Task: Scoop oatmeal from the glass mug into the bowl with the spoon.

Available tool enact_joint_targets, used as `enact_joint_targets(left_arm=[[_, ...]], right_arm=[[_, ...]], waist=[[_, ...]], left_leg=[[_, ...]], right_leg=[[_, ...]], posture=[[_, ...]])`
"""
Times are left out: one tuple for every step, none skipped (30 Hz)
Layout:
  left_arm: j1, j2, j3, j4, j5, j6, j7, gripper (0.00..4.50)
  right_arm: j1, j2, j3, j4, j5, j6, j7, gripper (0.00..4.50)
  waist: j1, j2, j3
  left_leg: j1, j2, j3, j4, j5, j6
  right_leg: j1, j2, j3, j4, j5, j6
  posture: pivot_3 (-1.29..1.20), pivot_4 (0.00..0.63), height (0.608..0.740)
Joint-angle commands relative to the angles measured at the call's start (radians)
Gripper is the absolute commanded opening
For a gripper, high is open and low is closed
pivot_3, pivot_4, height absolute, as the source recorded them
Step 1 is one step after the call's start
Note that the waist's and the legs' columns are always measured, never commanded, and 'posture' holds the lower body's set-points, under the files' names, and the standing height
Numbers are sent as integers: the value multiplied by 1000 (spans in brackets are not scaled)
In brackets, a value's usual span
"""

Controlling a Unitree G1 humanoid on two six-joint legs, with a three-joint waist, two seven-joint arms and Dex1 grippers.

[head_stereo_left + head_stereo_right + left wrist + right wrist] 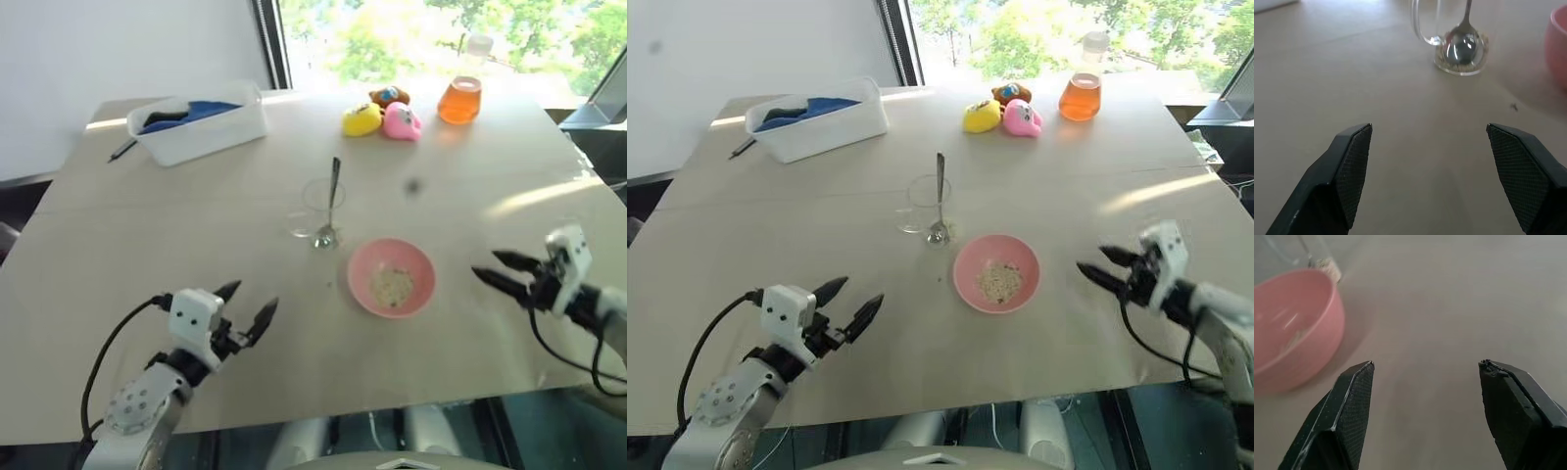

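Observation:
The clear glass mug [315, 208] stands mid-table with the silver spoon [331, 201] leaning in it, its oval end down at the mug's base [1462, 47]. A few flakes cling at the bottom of the mug. Just to its near right sits the pink bowl [421, 277], holding a clump of pale oatmeal [392, 286]. My left gripper [249, 310] hovers open near the table's front left, empty, pointing toward the mug. My right gripper [502, 270] is open and empty at the right, aimed at the bowl [1293, 328].
At the back left stands a white tub [201, 122] with blue contents, and a dark pen [121, 150] lies beside it. Rubber duck toys [382, 117] and a flask of orange liquid [460, 96] stand at the back near the window.

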State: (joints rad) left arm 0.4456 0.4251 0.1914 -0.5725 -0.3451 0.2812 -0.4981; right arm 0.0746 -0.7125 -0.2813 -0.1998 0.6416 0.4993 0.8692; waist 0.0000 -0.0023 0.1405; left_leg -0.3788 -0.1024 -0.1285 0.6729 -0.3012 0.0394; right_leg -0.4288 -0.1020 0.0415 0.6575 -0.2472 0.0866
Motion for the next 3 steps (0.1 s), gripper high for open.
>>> enact_joint_targets(left_arm=[[1, 3, 1, 5, 13, -44, -13, 3919], [0, 2, -4, 8, 21, -49, -11, 3919], [-1, -1, -9, 9, 24, -53, -12, 3919]], right_arm=[[29, 23, -42, -14, -24, -130, 54, 3423], [37, 30, -41, -6, -26, -146, 63, 3423], [40, 38, -37, 1, -30, -157, 64, 3423]], waist=[[-1, 0, 0], [-1, 0, 0], [-1, 0, 0]], left_leg=[[0, 0, 0, 0, 0, 0], [1, 0, 1, 0, 0, 0], [2, 0, 1, 0, 0, 0]], right_leg=[[0, 0, 0, 0, 0, 0], [1, 0, 1, 0, 0, 0], [1, 0, 1, 0, 0, 0]], posture=[[0, 150, 740], [0, 150, 740], [0, 150, 740]])
